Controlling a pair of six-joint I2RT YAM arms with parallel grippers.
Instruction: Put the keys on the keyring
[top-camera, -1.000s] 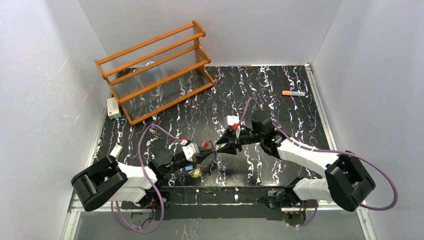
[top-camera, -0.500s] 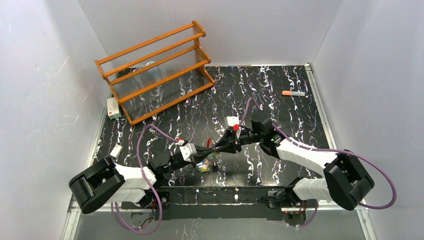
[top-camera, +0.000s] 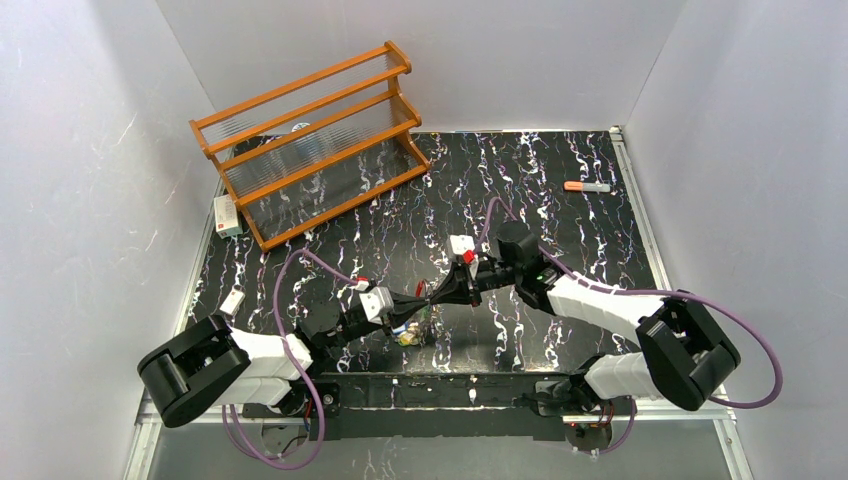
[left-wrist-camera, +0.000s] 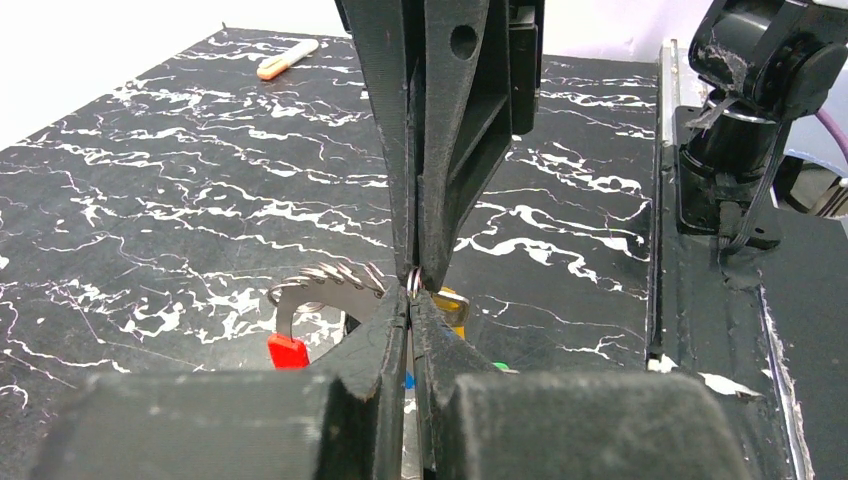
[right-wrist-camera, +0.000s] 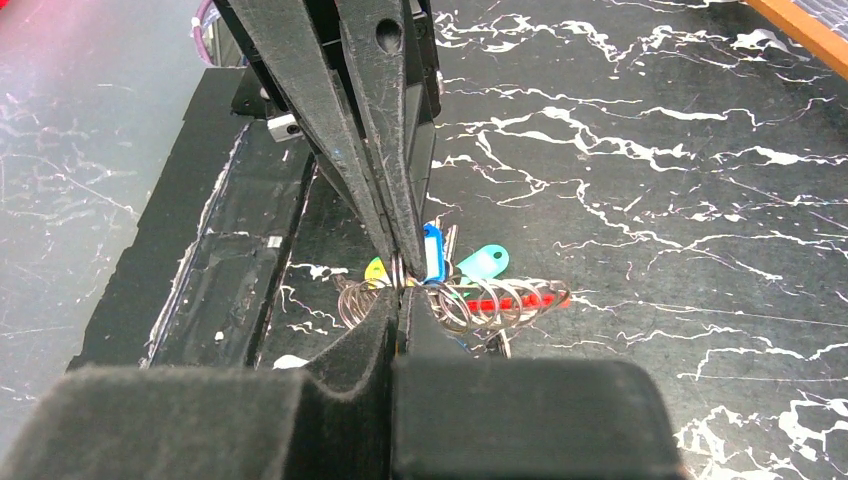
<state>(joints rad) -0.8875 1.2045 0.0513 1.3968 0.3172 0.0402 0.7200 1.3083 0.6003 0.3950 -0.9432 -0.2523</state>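
Observation:
My left gripper (top-camera: 424, 300) and right gripper (top-camera: 434, 297) meet tip to tip at the table's near middle. Both are shut on one small metal split ring (left-wrist-camera: 413, 283), which also shows in the right wrist view (right-wrist-camera: 397, 270). The keyring (left-wrist-camera: 322, 288) hangs beside the tips, with a red section (right-wrist-camera: 512, 299) and several wire loops. Keys with coloured tags hang from the bunch: blue (right-wrist-camera: 432, 252), teal (right-wrist-camera: 483, 262) and yellow (right-wrist-camera: 375, 271). In the top view the bunch (top-camera: 410, 333) sits just below the grippers. I cannot tell whether it touches the table.
An orange-capped marker (top-camera: 586, 186) lies at the far right. A wooden rack (top-camera: 310, 140) stands at the back left, with a white box (top-camera: 227, 215) beside it. A small white piece (top-camera: 232, 300) lies near the left edge.
One second ago my right gripper was open and close to the left. It has shut nearly in place. The left gripper and bunch rose slightly.

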